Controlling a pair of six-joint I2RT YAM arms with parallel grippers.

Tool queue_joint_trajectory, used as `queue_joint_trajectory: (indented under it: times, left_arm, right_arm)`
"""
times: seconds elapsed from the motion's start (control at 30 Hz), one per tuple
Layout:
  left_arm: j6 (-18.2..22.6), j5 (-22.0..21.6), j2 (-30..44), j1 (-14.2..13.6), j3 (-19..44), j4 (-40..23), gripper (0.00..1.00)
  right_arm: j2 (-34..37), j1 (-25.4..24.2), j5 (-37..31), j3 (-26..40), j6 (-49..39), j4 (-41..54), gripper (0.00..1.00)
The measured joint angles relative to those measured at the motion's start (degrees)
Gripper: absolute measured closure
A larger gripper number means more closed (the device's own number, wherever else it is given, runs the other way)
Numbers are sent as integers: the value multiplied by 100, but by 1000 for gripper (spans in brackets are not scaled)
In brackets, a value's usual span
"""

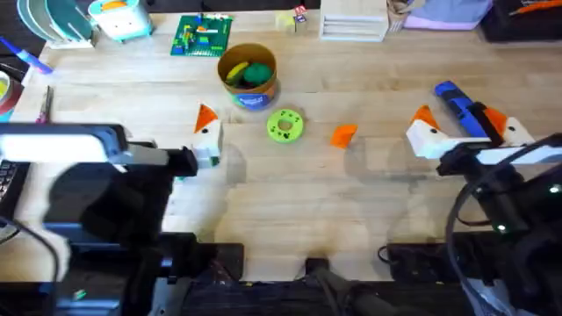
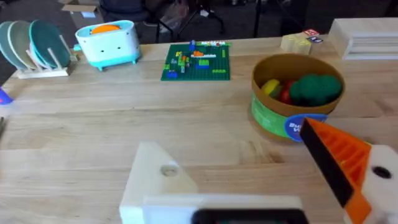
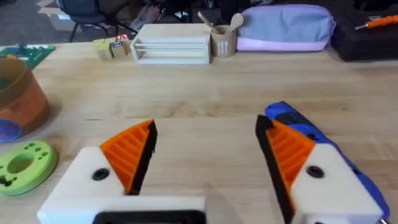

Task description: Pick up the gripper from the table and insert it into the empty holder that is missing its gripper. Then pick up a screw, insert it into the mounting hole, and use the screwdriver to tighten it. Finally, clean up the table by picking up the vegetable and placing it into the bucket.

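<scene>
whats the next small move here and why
Probably the right claw should swing toward the blue tool lying on the table just ahead of it. Its fingers stand open, and the left claw's holder lacks its orange tip.

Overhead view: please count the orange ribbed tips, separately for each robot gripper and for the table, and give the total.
Orange tip on the left gripper: 1
Orange tips on the right gripper: 2
Loose orange tip on the table: 1
Total: 4
</scene>
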State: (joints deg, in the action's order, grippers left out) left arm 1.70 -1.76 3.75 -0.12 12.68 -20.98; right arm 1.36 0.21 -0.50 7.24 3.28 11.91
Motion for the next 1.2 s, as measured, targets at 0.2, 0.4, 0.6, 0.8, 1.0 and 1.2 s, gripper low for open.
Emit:
queue_joint_trajectory:
  times: [0.2,0.4,0.6,0.8,1.0,1.2]
  left_arm:
    - [292,-56,1363,0,2028,-1730,11]
    - [1152,50,3081,0,3785,-3316,8]
    - [1533,11,3795,0,4274,-3614,8]
    - [2175,-352,4243,0,4285,-4528,8]
    - [2732,-535,5162,-12,4284,-4842,8]
    - [3003,-562,5795,-205,4213,-4596,7]
  right_arm:
    - [893,0,19,1664,67,1411,9]
    - [2069,0,19,3303,102,2351,10]
    - [2683,0,21,3763,102,2482,7]
    - [2762,0,38,3763,102,2552,9]
    - [2762,0,38,3763,102,2563,9]
    - [2762,0,38,3763,102,2680,9]
